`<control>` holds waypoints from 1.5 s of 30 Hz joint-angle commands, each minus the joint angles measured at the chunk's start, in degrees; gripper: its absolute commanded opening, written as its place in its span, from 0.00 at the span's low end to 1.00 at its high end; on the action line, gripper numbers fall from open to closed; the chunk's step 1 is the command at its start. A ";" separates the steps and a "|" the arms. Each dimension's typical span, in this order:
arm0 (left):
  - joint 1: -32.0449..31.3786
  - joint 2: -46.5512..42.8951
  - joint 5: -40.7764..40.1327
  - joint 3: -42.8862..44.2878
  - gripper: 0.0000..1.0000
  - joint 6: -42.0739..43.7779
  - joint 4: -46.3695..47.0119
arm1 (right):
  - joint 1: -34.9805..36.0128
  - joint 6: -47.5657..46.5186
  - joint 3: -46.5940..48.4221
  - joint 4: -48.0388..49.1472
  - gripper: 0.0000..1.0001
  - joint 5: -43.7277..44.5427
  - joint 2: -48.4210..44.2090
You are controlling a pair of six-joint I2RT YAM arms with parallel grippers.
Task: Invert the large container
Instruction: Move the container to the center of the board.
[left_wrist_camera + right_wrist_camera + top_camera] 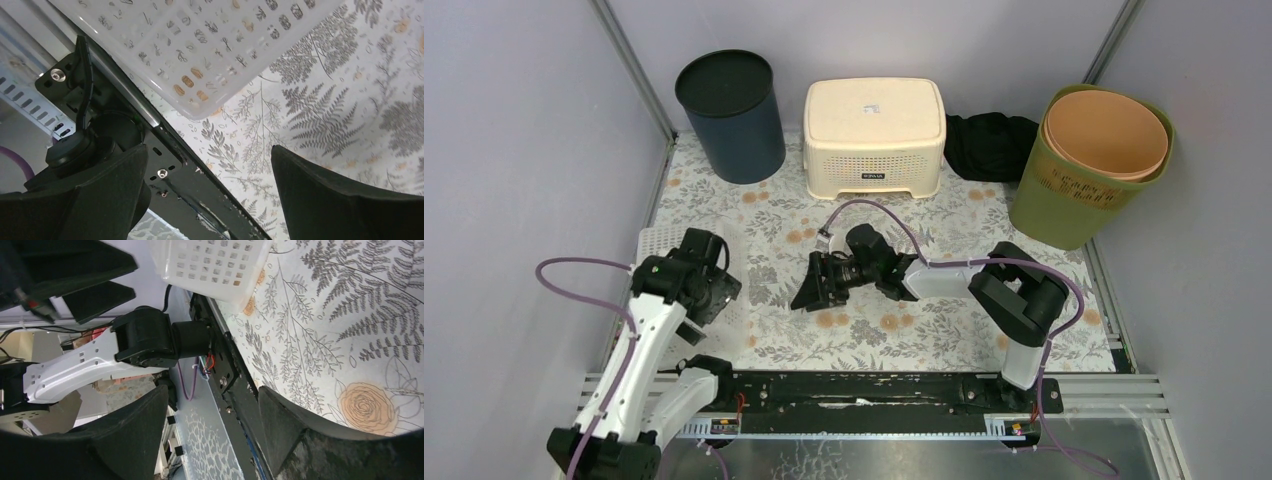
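Large container [874,135] at back centre of bench [924,330], long axis left-to-right, well apart from and straight beyond right gripper [810,283], spread and empty; left gripper [210,170], likewise spread, farther off above white basket [656,243].

Bright, even, soft light with faint shadows. In the wrist views the near black plastic fingers [340,200] are blurry. Right wrist corners darken.

Overhead rear view; low wrist close-ups, common basket [210,55]
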 commanded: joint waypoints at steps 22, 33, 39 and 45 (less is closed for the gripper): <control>5.23 14.44 -15.09 -0.54 1.00 2.32 12.63 | -2.49 1.03 -2.81 7.37 0.73 -4.67 -2.48; 7.35 19.06 -9.47 -2.34 1.00 12.02 26.07 | -2.72 0.93 -2.29 7.30 0.73 -4.79 -0.72; 7.60 21.37 -7.08 -2.96 1.00 17.77 33.52 | -3.15 0.96 -2.08 7.48 0.73 -4.98 0.27; 7.79 21.20 -1.15 -5.47 1.00 23.66 42.40 | -3.51 0.94 -2.19 7.57 0.73 -5.01 0.78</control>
